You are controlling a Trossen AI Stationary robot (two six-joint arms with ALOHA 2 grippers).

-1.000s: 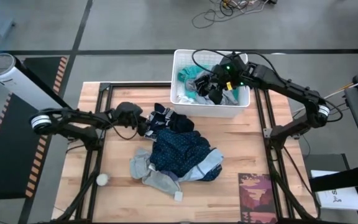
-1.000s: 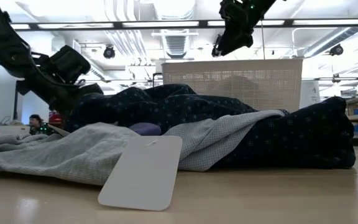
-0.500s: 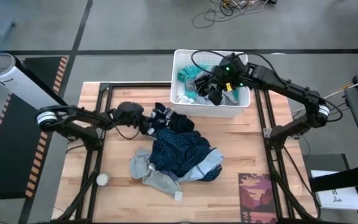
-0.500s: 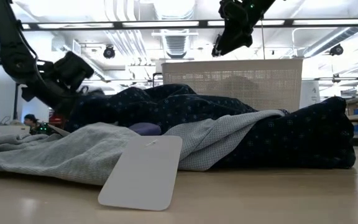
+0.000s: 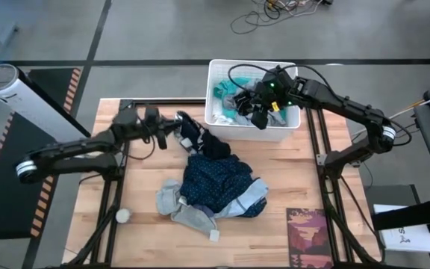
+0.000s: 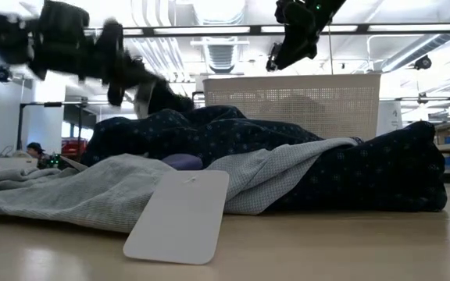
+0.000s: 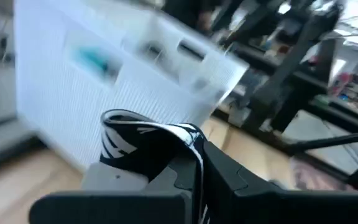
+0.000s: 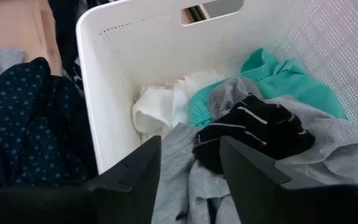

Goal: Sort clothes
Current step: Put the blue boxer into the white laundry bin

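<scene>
My left gripper (image 5: pixel 176 124) is shut on a navy garment with white print (image 5: pixel 194 137), raised above the table left of the white basket (image 5: pixel 219 71). The gripper also shows high up in the low view (image 6: pixel 127 72). A dark blue dotted garment (image 5: pixel 216 183) and a grey one (image 5: pixel 189 211) lie heaped mid-table. My right gripper (image 8: pixel 188 146) is open and empty above the basket, over teal (image 8: pixel 278 81), white (image 8: pixel 160 106), grey and black striped (image 8: pixel 253 127) clothes. My left gripper pinches a bunched end of the navy garment (image 7: pixel 143 134) between its two fingers, coming from the table's left and slanting slightly down. That end is lifted. The rest trails down to the right, its far part (image 5: pixel 216 148) lying on the table by the dotted garment.
A white tag (image 5: pixel 215 235) lies at the grey garment's near edge. A small white ball (image 5: pixel 123 215) sits near the table's left front. A dark red patterned mat (image 5: pixel 310 235) lies at the front right. The basket stands at the table's far edge.
My left gripper has risen and swung toward the far edge and the basket, after closing on the navy garment. The held end of the navy garment has lifted off the table and its other end has stayed down. My right gripper has kept still over the basket.
</scene>
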